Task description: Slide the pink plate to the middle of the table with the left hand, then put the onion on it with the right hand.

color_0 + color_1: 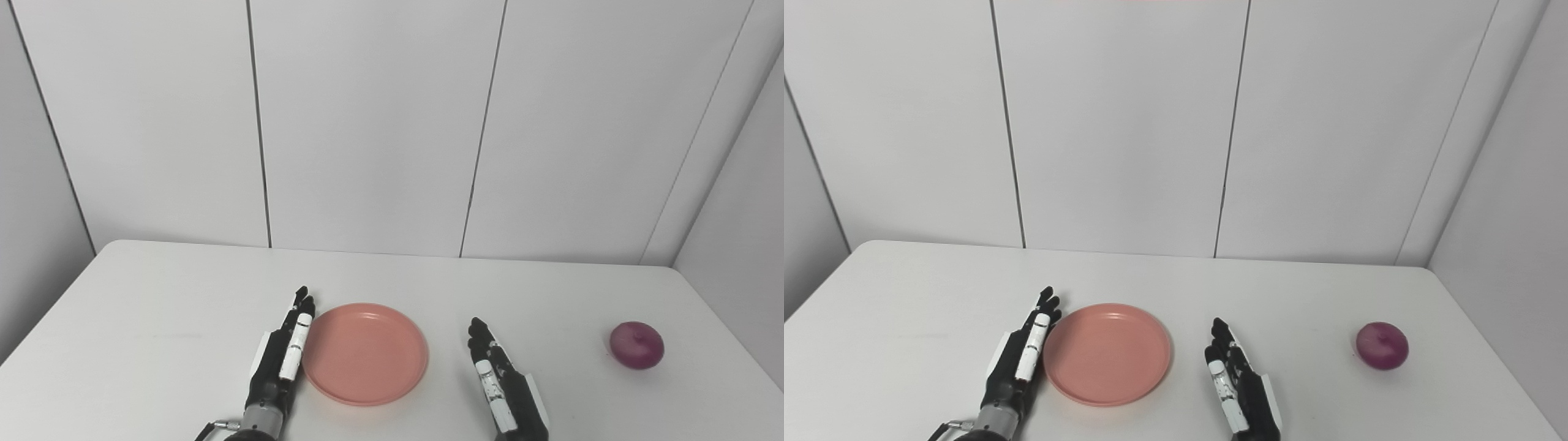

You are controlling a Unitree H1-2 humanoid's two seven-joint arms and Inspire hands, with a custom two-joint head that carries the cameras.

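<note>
The white table carries the pink plate, which lies flat near the front edge, close to the middle of the table's width. The left hand stands on its edge directly against the plate's left rim, fingers extended straight and held together, pointing away from the robot and tilted slightly to the right; the fingertips reach about level with the plate's far rim. The hand grips nothing; its flat side faces the plate, and contact with the rim appears likely but cannot be confirmed. The left wrist enters from the bottom edge, with a metal cuff and a thin cable visible at its base. The right hand is positioned to the right of the plate, separated from it by a strip of bare table. It is also held edge-on, fingers straight and close together, pointing away from the robot and leaning slightly left, and it holds nothing. The onion, purple-red and round, rests on the table near the right edge, well apart from the right hand and from the plate. Grey wall panels stand behind the table.
</note>
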